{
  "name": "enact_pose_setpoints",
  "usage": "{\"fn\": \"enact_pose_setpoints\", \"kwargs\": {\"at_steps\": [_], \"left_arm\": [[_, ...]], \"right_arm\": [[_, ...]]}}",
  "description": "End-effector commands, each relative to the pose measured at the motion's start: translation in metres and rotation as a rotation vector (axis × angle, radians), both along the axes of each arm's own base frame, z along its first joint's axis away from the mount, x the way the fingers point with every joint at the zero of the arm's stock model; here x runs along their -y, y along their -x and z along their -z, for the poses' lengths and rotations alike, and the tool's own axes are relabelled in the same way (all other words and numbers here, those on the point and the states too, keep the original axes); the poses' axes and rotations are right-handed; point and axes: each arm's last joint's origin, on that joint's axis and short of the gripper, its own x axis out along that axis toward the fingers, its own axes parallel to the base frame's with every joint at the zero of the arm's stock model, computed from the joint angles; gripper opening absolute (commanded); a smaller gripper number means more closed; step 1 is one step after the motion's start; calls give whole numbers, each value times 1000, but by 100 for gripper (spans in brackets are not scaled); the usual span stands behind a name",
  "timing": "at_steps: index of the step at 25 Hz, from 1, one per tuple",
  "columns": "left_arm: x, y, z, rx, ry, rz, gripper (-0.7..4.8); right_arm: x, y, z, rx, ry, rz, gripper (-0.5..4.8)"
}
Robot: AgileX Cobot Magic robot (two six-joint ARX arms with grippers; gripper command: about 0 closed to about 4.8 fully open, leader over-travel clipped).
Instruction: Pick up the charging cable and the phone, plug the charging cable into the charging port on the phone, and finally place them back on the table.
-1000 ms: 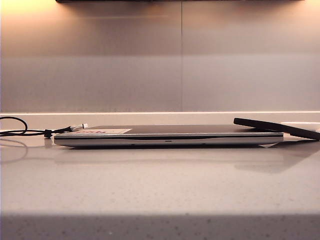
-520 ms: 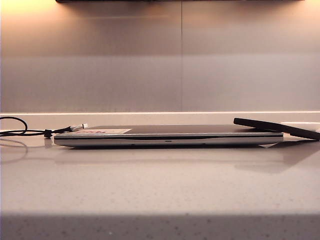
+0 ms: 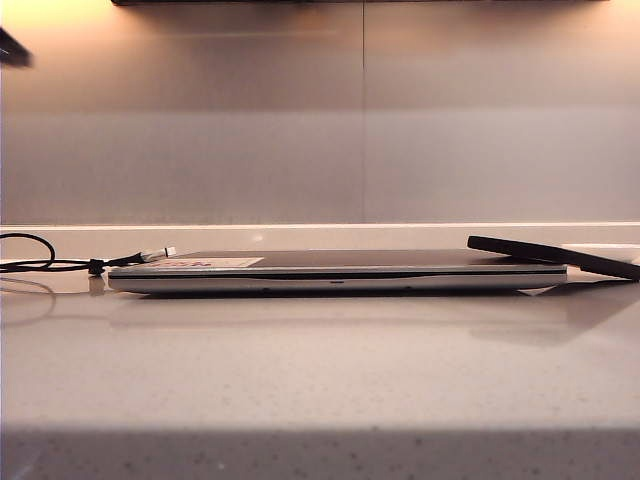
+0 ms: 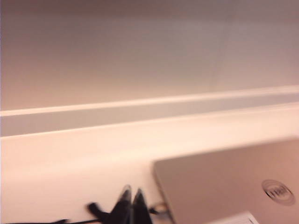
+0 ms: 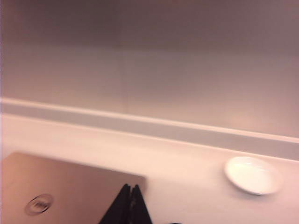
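1. Exterior view: A closed silver laptop (image 3: 335,272) is seen edge-on across the middle of the frame, on the table (image 3: 320,370). A pinkish label (image 3: 205,263) lies on the lid at its left end; the print cannot be read. The charging cable (image 3: 40,262) lies at the left edge of the frame, its pale plug tip (image 3: 160,254) touching the left end of the laptop. The phone (image 3: 555,255) is propped tilted on the right end of the laptop. A dark blurred part, not identifiable, is seen in the upper left corner.

2. Left wrist view: The left gripper (image 4: 132,198) is seen at the lower centre of the frame with its jaws pressed together, holding nothing. Dark cable is seen blurred just beside the fingertips (image 4: 125,196); contact cannot be determined. A round Dell logo (image 4: 278,192) is seen on the laptop lid at the lower right.

3. Right wrist view: The right gripper (image 5: 130,193) is seen at the lower centre with its jaws closed, holding nothing, over the corner of the laptop. The same round logo is seen at the lower left. A white dish (image 5: 252,175), not seen in the other views, rests at the right. The phone is not seen here.
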Motion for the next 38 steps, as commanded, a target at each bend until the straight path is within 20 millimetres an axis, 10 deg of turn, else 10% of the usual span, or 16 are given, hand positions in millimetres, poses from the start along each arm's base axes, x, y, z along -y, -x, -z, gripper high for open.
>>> {"fn": "enact_pose_setpoints", "kwargs": {"at_steps": [1, 18, 23, 38], "left_arm": [[14, -8, 7, 2, -145, 80, -6], [23, -25, 44, -176, -425, 150, -4], [23, -25, 44, -165, -443, 152, 219], [26, -38, 53, -148, -498, 161, 215]], "right_arm": [[-9, 4, -1, -16, 35, -38, -2], [-51, 25, 11, -50, 231, -337, -2], [-51, 25, 10, -50, 231, -336, -2], [-51, 25, 10, -49, 231, -336, -2]]}}
